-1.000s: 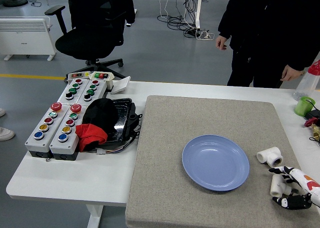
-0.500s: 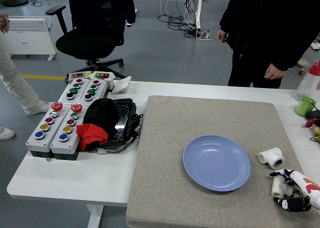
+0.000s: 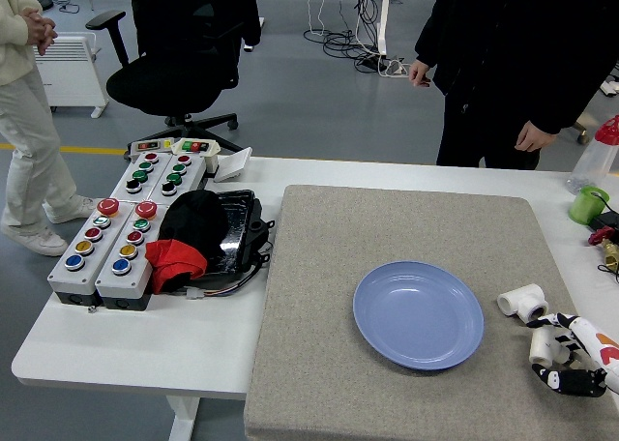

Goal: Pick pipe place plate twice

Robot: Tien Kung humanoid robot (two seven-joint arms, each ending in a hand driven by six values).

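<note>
A blue plate lies empty on the grey mat. To its right a white T-shaped pipe fitting rests on the mat. Just below it a second white pipe piece stands between the fingers of my right hand, which comes in from the lower right corner and is curled around it. The piece looks slightly off the mat or just touching it. My left arm is out of sight.
Four grey button boxes, a black tray with a black and red cloth sit at the left. A green cup and a bottle stand at the far right. A person in black stands behind the table; another walks at far left.
My right hand has closed round the lower pipe piece and shifted it slightly up. A person in light clothes has walked in at the far left.
</note>
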